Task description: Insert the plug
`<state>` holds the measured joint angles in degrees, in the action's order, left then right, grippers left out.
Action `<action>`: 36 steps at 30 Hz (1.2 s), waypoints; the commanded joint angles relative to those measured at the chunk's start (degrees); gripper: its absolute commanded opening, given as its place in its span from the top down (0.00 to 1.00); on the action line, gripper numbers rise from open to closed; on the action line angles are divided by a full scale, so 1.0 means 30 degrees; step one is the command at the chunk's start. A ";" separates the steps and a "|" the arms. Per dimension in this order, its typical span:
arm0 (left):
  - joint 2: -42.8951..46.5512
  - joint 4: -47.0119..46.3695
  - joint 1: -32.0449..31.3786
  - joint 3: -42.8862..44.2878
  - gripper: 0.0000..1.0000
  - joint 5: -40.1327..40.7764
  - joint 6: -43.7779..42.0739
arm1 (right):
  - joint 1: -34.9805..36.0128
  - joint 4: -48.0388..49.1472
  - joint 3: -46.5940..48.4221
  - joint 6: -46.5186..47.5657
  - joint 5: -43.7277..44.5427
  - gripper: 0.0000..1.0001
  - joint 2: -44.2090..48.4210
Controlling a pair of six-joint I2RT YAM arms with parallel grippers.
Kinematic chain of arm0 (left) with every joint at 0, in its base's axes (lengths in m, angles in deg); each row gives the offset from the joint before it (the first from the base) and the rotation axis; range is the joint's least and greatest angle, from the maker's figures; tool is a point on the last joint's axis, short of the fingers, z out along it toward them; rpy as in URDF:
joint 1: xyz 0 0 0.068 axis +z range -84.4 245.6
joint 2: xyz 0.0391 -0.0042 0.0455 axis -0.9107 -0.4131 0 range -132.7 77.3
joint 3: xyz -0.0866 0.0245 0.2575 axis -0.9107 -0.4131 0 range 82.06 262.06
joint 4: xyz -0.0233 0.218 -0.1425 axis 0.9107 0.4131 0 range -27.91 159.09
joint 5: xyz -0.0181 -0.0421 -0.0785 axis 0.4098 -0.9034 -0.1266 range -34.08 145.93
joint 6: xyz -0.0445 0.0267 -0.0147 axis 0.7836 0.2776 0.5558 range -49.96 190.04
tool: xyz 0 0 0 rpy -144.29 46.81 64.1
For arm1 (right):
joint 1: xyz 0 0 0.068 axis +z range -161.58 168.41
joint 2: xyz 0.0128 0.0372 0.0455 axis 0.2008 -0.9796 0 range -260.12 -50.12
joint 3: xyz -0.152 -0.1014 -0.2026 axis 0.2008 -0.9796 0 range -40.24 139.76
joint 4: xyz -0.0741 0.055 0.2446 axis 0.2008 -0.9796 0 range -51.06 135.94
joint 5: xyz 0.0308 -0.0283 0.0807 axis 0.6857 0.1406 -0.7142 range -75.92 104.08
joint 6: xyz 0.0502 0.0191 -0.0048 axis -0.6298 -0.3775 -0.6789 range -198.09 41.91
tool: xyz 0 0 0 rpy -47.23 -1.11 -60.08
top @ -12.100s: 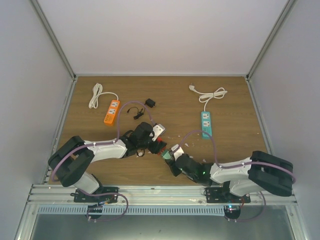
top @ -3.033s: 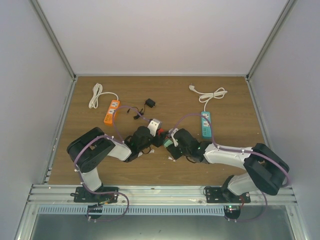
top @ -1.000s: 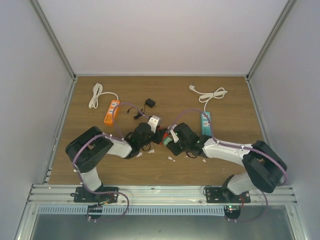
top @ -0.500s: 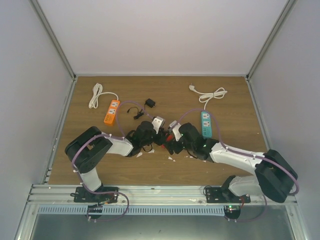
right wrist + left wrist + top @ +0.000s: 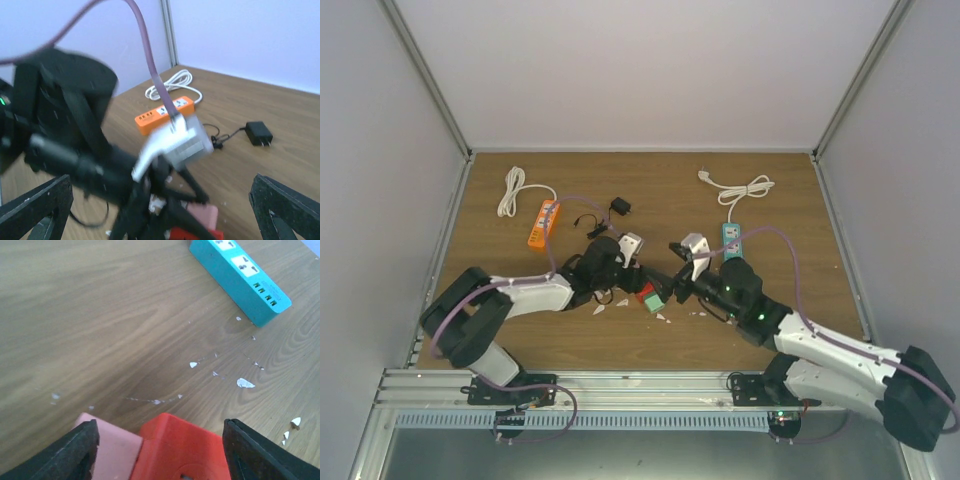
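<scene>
Two hands, one small stack of parts between them, mid-desk [image 5: 520, 330]. Red plug piece [image 5: 180, 447] lies on the wood, butted against a pink piece [image 5: 117, 450]. From overhead a green piece [image 5: 657, 304] shows against its near-right side. Long axis runs diagonally from above, far-left to near-right, and lies straight across the gap of the left hand [image 5: 160, 432] in its own camera. Left hand is the closer one: its fingers flank the stack, one on the pink side, one on the red side, jaws at a middling spread. From that cropped view I can't tell whether they pinch it or only bracket it. Right hand [image 5: 160, 205] is wide open and empty, standing off just right of the stack and aimed back toward the left hand. Judgement: if the pieces aren't fully seated, the push has to go along that diagonal. The left hand is lined up for that; the right would have to come in from the green side. Teal power strip [image 5: 240, 275] sits apart, beyond the stack to the right. Orange power strip [image 5: 543, 223] is far-left, untouched.
</scene>
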<state>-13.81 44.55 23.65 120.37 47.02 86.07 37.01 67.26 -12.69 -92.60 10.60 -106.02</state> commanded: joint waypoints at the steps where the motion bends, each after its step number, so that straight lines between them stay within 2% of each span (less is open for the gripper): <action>1: 0.2601 0.2199 0.0736 0.0530 0.25 0.0306 -0.0590 | 0.0089 0.0869 -0.1897 -0.0816 0.0298 0.00 0.1600; 4: 0.4096 0.2651 0.1068 0.0738 0.15 0.0571 -0.0331 | 0.0090 0.0383 -0.2524 -0.1224 0.1023 0.01 0.2053; 6: 0.4969 0.3089 0.1213 0.0900 0.09 0.0951 -0.0158 | 0.0038 -0.0458 -0.2309 -0.1820 0.2315 0.00 0.1966; 8: 0.5613 0.3430 0.1373 0.1011 0.05 0.1133 -0.0011 | -0.0628 -0.1333 -0.1859 -0.2647 0.2419 0.00 0.1715; 12: 0.6294 0.3912 0.1638 0.1089 0.02 0.1276 0.0289 | -0.4342 -0.2922 -0.0791 -0.3980 0.1831 0.00 -0.0009; 16: 0.6690 0.4226 0.1840 0.1002 0.01 0.1289 0.0438 | -0.8634 -0.4854 0.1051 -0.3650 0.4007 0.00 -0.4267; 19: 0.7287 0.4786 0.2029 0.0865 0.01 0.1364 0.0357 | -1.0624 -0.4897 0.1612 -0.3261 0.4764 0.01 -0.6964; 27: 0.9372 0.5228 0.2599 -0.0149 0.01 0.1109 0.0675 | -1.1585 -0.4268 0.2123 -0.3666 0.5330 0.01 -0.9712; 31: 0.9395 0.5231 0.2595 -0.0225 0.01 0.0909 0.0721 | -1.2073 -0.4118 0.2981 -0.3428 0.4632 0.05 -1.1610; 36: 0.9077 0.5345 0.2610 -0.0153 0.01 0.0836 0.0822 | -1.2102 -0.4267 0.3277 -0.3438 0.4700 0.07 -1.1897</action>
<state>13.81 61.35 31.23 120.39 50.19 87.62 1.34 53.84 -4.54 -102.54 24.13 -141.08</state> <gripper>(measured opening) 0.989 0.940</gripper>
